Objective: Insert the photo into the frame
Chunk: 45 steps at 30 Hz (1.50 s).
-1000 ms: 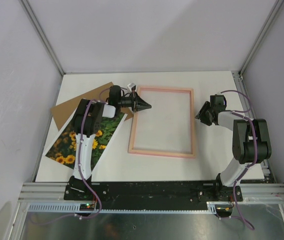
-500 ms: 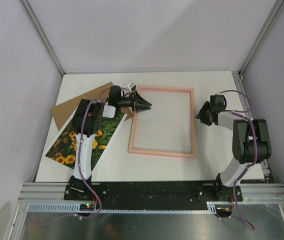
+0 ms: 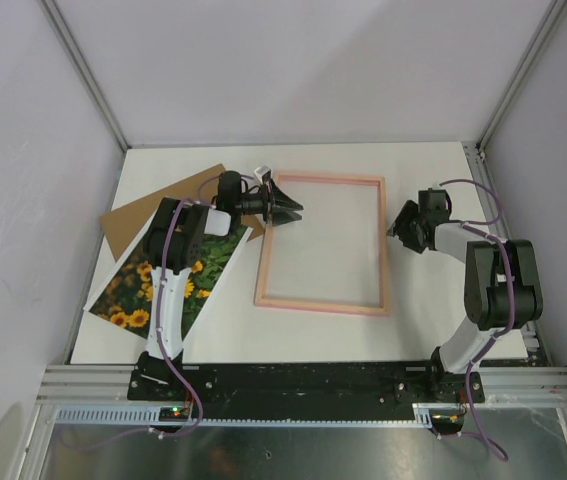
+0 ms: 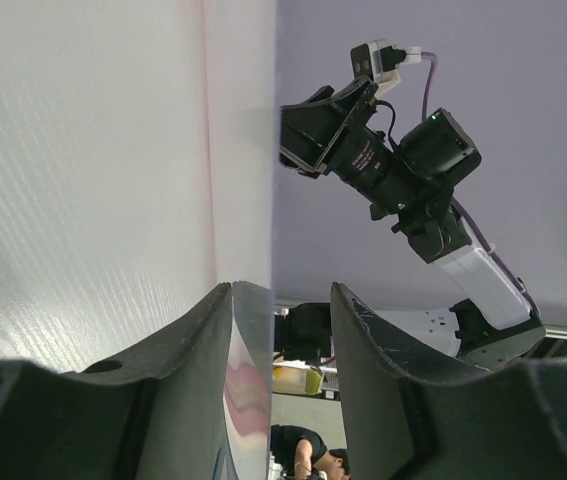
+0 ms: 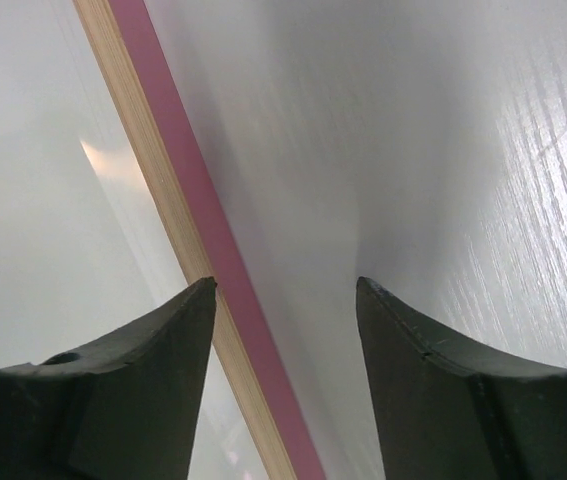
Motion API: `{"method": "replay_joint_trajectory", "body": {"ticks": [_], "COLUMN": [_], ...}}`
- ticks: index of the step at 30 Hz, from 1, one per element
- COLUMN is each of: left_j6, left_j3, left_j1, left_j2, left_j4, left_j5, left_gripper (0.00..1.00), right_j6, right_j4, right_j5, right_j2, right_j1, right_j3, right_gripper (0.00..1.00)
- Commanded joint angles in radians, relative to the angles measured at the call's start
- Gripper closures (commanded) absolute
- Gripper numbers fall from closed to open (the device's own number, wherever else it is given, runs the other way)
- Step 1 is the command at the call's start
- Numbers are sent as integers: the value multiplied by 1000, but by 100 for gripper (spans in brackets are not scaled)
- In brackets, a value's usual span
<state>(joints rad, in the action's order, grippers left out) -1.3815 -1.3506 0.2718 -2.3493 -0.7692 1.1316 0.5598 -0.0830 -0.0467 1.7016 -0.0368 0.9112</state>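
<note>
Top view: your left gripper [image 3: 291, 208], pinched shut a second ago, now has jaws spread at frame [image 3: 325, 179] far-left corner. Right gripper [image 3: 395, 228] is also wider, beside right rail. Photo [image 3: 128, 295] lies left under left arm (outside frame, not yet loaded).
Left wrist: fingers [image 4: 188, 350] apart, gripping nothing.
Right wrist: pink rail [image 5: 178, 200] runs beneath parted fingers [image 5: 163, 340], ungripped.

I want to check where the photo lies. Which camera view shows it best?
The top external view: the photo lies left of the frame, partly hidden by the left arm. Neither wrist view shows it.
</note>
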Motion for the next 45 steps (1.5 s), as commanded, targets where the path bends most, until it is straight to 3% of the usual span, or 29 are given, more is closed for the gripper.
{"method": "replay_joint_trajectory", "body": {"ticks": [1,14,23,34,45], "left_j6": [1,7,6,3,-1], "left_j3": [-39,-45,-48,-57,-65], "left_j1": [-2,-2,4,10,13], "left_j2": [6,1,-3,-11,-16], "left_j4": [-38,-38,-38,-38,-38], "left_j5": [3,2,1,1,6], "left_gripper": [51,51,51,51,52], "right_j6": [-20,-46,18,62,27], "right_j4": [-66,-177,-201,-232,-351], "right_j5": [37,136,160,310,498], "right_j2": [-40,-144,-152,-52,152], "right_j1": [-19,-117,-398,-717,-848], "right_j3": [1,94,213,373,595], "right_gripper": [34,18,11,6,3]}}
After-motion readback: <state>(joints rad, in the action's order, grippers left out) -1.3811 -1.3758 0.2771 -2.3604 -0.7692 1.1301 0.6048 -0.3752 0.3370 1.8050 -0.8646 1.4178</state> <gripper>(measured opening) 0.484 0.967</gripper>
